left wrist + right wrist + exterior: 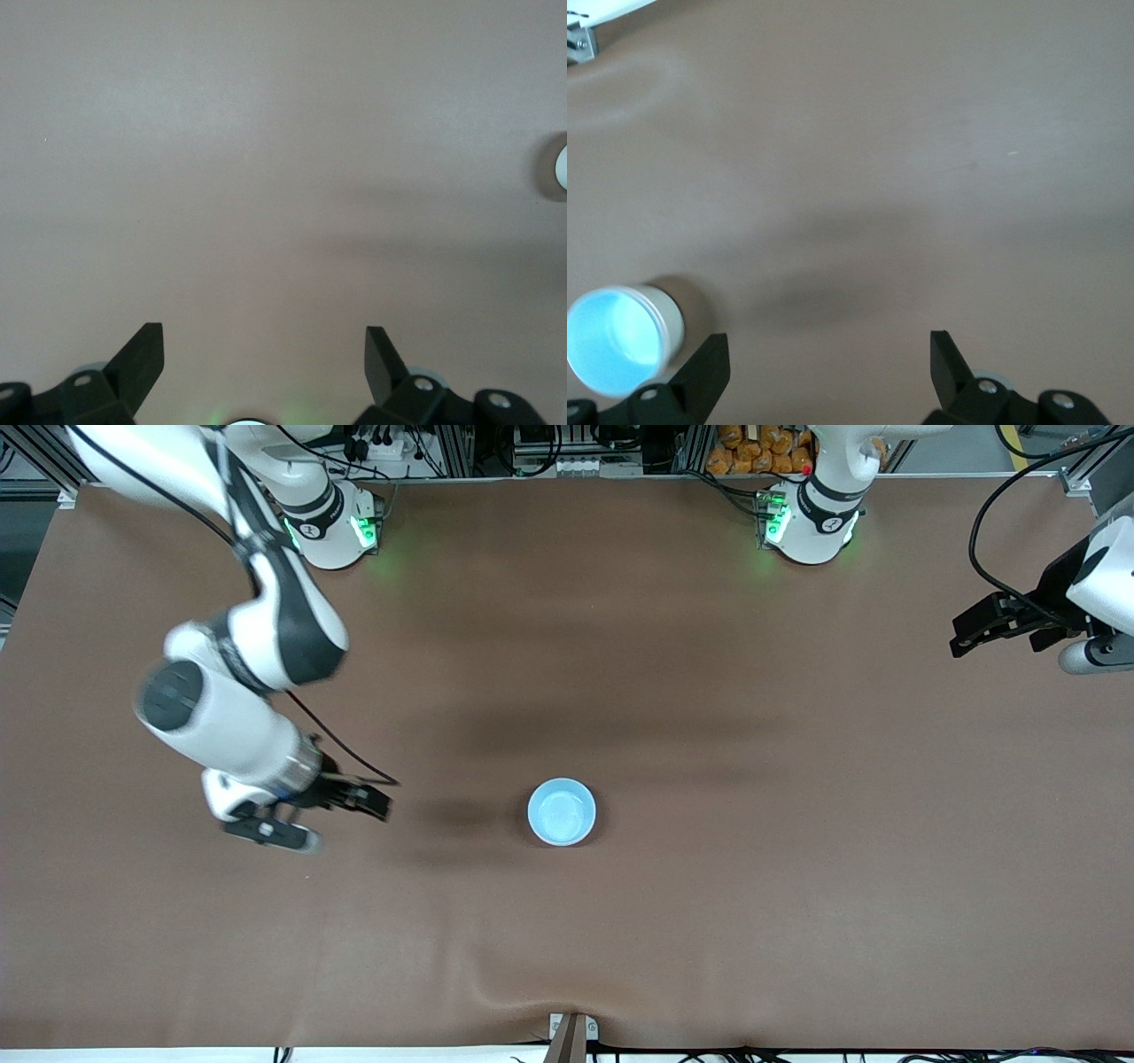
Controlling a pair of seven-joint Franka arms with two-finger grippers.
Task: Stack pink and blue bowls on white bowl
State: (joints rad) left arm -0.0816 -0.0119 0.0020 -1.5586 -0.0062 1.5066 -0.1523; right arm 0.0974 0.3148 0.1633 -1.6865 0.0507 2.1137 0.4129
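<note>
the right gripper [368, 802] hangs over bare table toward the right arm's end, its fingers spread and holding nothing. beside it, near the middle of the table, stands a blue bowl [562, 811], upright and open side up. no separate pink or white bowl shows anywhere on the brown table [709, 921]. the left gripper [992, 627] waits over the table's edge at the left arm's end, jaws apart and empty.

judging from this, the stacking looks finished or nearly so, with the blue bowl likely sitting on top of the others. if so, the next move calls only for the right arm to draw clear without brushing the stack.

the front view shows just a blue disc from above. the right wrist view adds something: the blue bowl [616, 341] has a pale whitish outer wall beneath its blue inside, which may be the rim of a bowl nested under it, though that cannot be told for certain. the left wrist view shows its own spread fingers [142, 359] over bare table, and only a sliver of a pale round thing at the picture's edge.
</note>
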